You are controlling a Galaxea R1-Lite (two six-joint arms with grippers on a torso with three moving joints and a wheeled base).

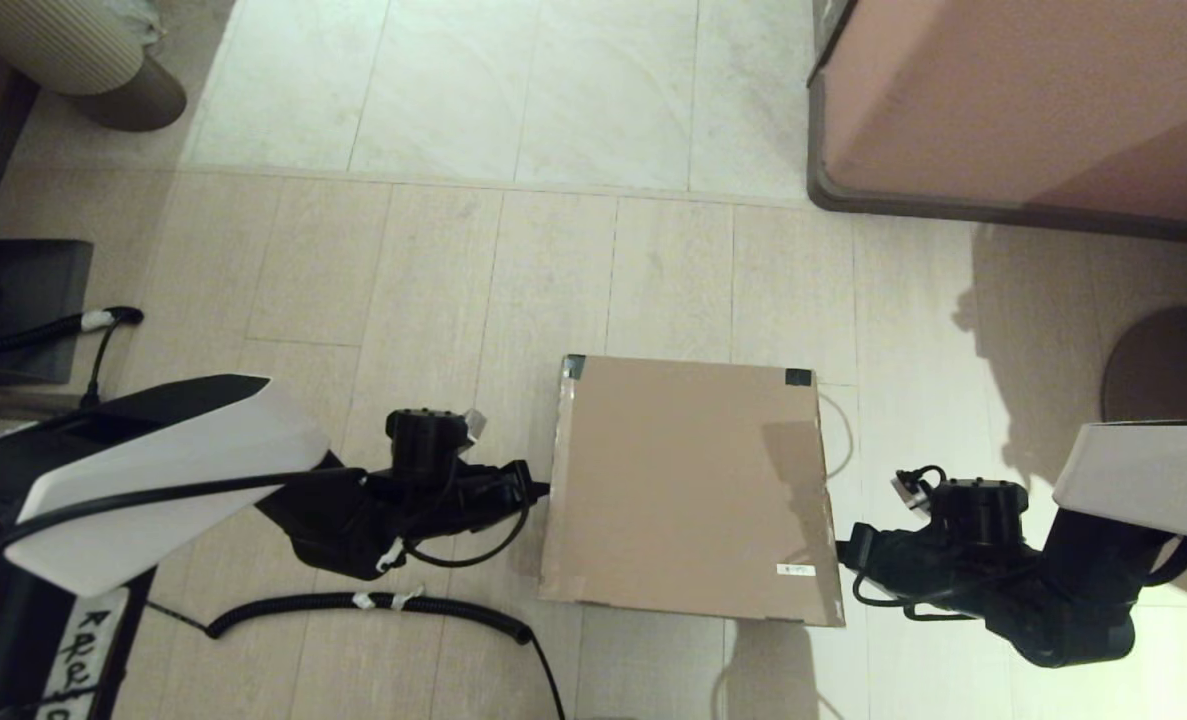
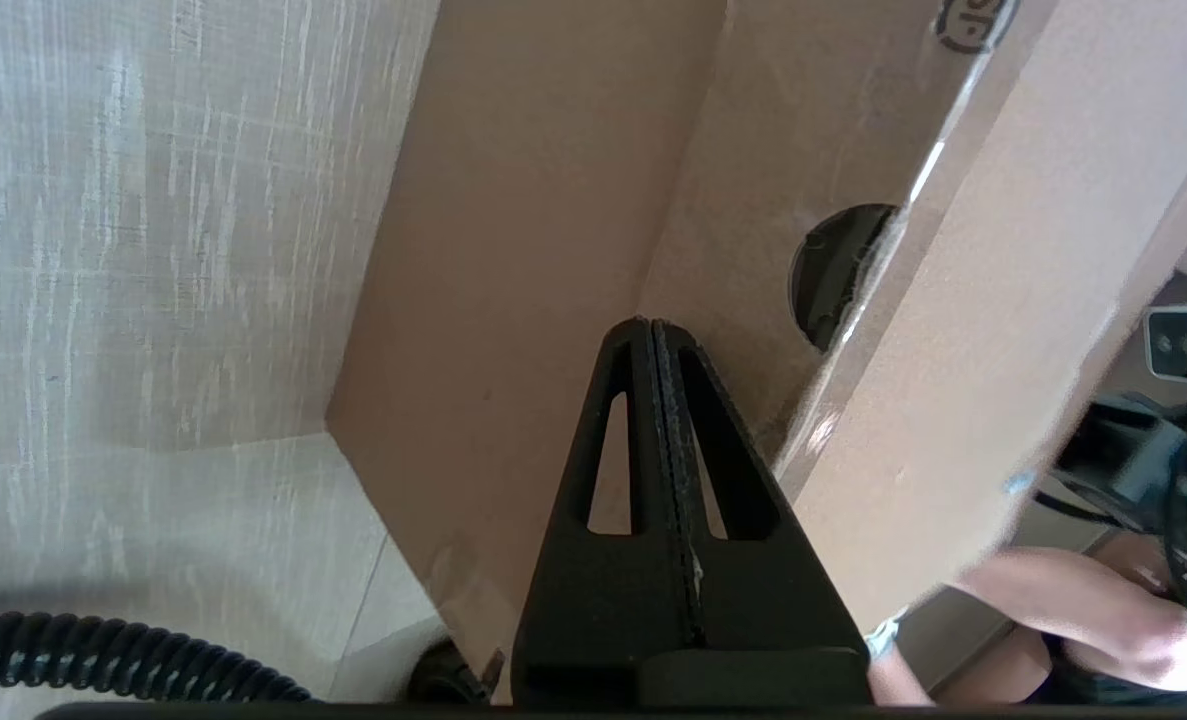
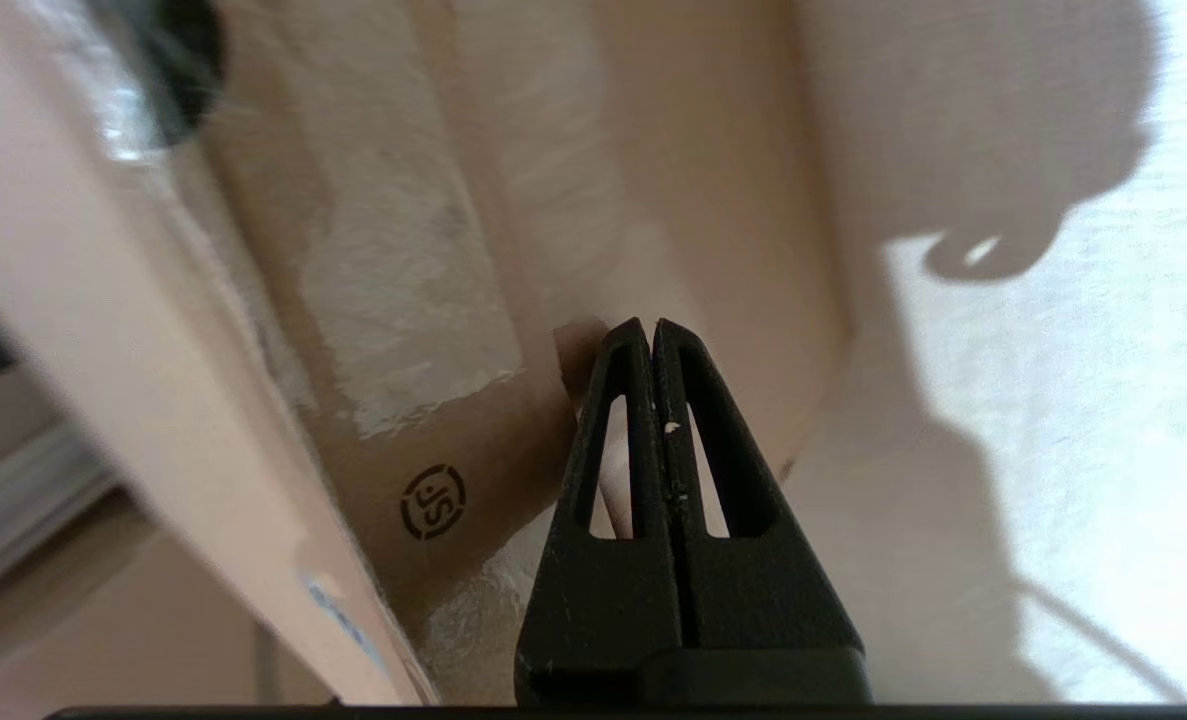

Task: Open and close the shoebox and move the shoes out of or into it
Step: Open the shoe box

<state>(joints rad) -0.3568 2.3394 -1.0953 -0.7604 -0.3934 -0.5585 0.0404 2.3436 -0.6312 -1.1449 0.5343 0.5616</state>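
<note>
I have the shoebox (image 1: 688, 490) on the floor (image 1: 433, 270) straight ahead of me, between my two arms. From the head view its lid is down, a flat brown sheet with black tape (image 1: 574, 367) on the two far corners and a small white label (image 1: 795, 570) near the near right corner. The thin shadow of my gripper's cable loops on the floor along its right side.

My left gripper (image 1: 543, 489) sits at the box's left side, its tip right against the edge, about halfway along. On the left wrist view the fingers (image 2: 618, 400) are pressed together with nothing between them, and the tip rests in the fold where the box wall meets the lid's side flap. A round hole (image 2: 838, 275) shows in the cardboard just beside it.

My right gripper (image 1: 843, 548) is at the box's right side, near the near corner, its tip at the edge. On the right wrist view its fingers (image 3: 688, 400) are also pressed together, pinching nothing, with the tip against the box's side wall. A small round printed mark (image 3: 433, 501) sits on the cardboard near it.

I cannot see the shoes; the lid hides the inside.

A corrugated black hose (image 1: 373, 604) lies on the floor by my left arm. A pinkish cabinet (image 1: 1033, 100) stands at far right.
</note>
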